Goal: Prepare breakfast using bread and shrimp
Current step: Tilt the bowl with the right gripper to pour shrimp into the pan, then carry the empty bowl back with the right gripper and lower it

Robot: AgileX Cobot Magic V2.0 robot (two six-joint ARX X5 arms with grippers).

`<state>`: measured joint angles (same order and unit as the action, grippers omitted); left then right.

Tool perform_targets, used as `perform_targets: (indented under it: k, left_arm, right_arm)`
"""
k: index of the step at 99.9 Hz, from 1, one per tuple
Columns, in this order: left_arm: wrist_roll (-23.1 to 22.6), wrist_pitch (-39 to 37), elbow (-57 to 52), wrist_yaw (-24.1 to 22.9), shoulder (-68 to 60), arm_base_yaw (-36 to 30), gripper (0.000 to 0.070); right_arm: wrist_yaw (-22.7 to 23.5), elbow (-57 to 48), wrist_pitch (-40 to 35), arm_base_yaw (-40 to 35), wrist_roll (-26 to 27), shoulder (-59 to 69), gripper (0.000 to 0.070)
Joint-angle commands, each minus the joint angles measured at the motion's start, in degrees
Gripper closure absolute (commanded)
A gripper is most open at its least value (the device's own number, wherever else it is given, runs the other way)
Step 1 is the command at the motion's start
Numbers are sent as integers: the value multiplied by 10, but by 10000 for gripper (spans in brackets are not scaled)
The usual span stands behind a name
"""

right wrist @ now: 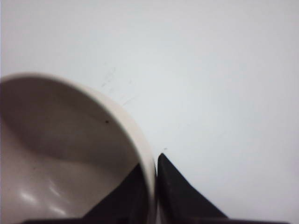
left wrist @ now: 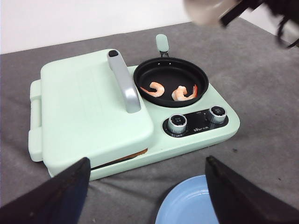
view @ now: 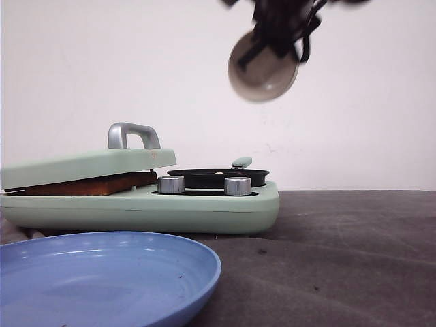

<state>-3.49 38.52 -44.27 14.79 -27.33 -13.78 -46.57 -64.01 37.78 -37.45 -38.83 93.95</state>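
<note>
the right pincer (view: 276, 41) pinches the emptied bowl (view: 262, 71) by its rim, tipped high above the pan (left wrist: 171, 80) holding the shrimp (left wrist: 153, 88); bread (view: 88, 185) toasts under the lid (view: 85, 165) toward the tabletop's left edge; the left pincer (left wrist: 145, 196) hangs wide open, empty.

Mint-green cooker (left wrist: 93, 107) on the grey tabletop (left wrist: 261, 79) (press lid down, silver handle (left wrist: 125, 81)); black round pan (left wrist: 171, 79), two knobs (left wrist: 177, 123). Blue plate (view: 102, 279) just in front.

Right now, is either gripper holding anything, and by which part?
The right gripper holds the beige bowl by its rim, one finger inside and one outside. The left gripper is open and empty.
</note>
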Motion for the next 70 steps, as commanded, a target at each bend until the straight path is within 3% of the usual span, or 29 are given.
perform_targets:
  k: [1, 23, 53, 70]
  left_arm:
    - [2, -4, -2, -2, -3, -1, 278]
    - [11, -9, -2, -2, -3, -1, 278]
    - [11, -9, -2, -2, -3, -1, 278]
    - [12, -9, -2, -2, -3, -1, 278]
  right_arm:
    - [15, -10, -80, -4, 108, -24, 695]
    - [56, -12, -280, 6, 240, -129, 695]
    - [123, -18, -463, 45, 364, -214, 696]
    - [193, -43, -560, 85, 437, -222, 696]
